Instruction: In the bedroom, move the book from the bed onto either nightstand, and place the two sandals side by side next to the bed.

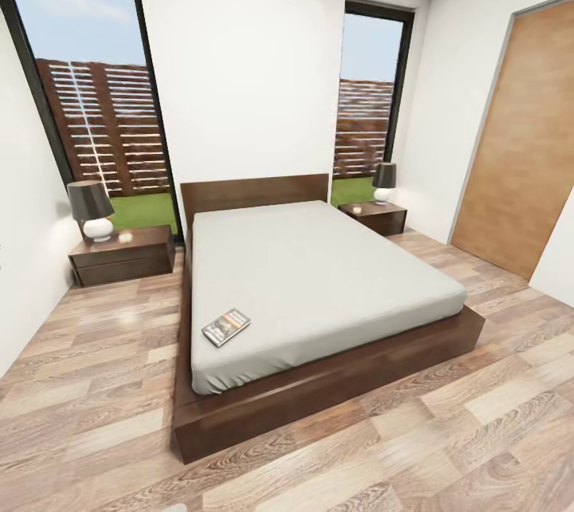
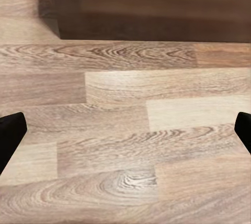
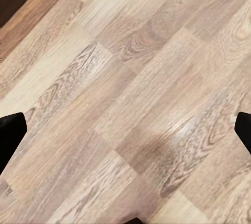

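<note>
A: Where is the book (image 1: 226, 327)?

B: Flat on the grey mattress of the bed (image 1: 319, 281), near its foot-end corner on the robot's left, close to the edge.

A: And the end effectors?

B: Neither shows in the head view. Both wrist views look at the wood floor (image 1: 96, 408): the left end effector (image 2: 125, 130) has its fingers wide apart, a dark wooden frame beyond it; the right end effector (image 3: 125, 132) is spread too. Nothing between either pair, the book well apart.

A: Nightstands?

B: The left nightstand (image 1: 123, 255) and the right nightstand (image 1: 373, 217) flank the headboard, each carrying a lamp (image 1: 91, 209).
</note>
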`<state>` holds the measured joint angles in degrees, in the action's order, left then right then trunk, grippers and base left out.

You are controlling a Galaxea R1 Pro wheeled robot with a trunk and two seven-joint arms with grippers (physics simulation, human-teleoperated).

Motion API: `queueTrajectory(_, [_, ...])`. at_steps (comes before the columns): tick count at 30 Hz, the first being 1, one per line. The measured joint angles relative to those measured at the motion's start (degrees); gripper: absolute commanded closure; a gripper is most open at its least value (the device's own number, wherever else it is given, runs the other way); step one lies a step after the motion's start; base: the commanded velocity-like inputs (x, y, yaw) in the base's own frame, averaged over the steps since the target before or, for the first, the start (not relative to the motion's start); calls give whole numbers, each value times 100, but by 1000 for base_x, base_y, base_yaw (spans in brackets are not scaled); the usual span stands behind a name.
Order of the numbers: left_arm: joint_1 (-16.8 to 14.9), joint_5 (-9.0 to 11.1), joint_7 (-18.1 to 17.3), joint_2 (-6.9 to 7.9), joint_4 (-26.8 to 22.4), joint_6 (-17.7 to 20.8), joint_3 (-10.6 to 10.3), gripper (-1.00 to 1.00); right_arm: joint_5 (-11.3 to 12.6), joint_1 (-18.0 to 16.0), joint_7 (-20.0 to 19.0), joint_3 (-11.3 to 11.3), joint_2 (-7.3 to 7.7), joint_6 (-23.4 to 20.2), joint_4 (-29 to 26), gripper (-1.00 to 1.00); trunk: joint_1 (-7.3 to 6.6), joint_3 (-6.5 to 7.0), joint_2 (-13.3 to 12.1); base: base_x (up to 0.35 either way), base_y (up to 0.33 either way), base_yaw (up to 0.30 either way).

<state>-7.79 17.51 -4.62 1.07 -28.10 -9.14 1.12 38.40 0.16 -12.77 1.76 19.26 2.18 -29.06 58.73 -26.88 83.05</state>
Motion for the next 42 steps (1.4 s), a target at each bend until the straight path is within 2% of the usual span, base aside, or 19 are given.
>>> queueTrajectory(42, [1, -1, 0, -1, 0, 1, -9, -100, 0, 0, 25, -1, -1, -4, 25, -100, 0, 0, 0, 0, 0, 276])
